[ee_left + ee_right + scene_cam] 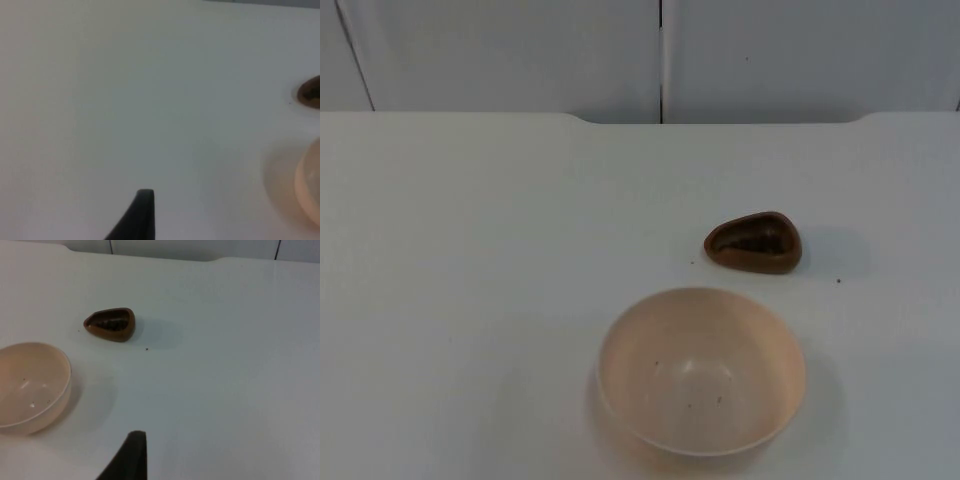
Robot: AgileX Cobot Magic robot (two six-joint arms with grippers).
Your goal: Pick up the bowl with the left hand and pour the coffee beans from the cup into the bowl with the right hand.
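Now: bowl [701, 371] upright on table [470, 300], near centre | cup [754, 243] with dark beans just beyond it, slightly right, apart | left hand [140, 215] above bare table left of bowl, right hand [131, 455] right of bowl; spread of either cannot be told

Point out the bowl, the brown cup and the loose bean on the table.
bowl [701, 371]: top view, inner floor of the cream bowl.
brown cup [110, 324]: right wrist view, its bean-filled hollow.
loose bean [146, 349]: right wrist view, the dark speck itself, on the table beside the cup.
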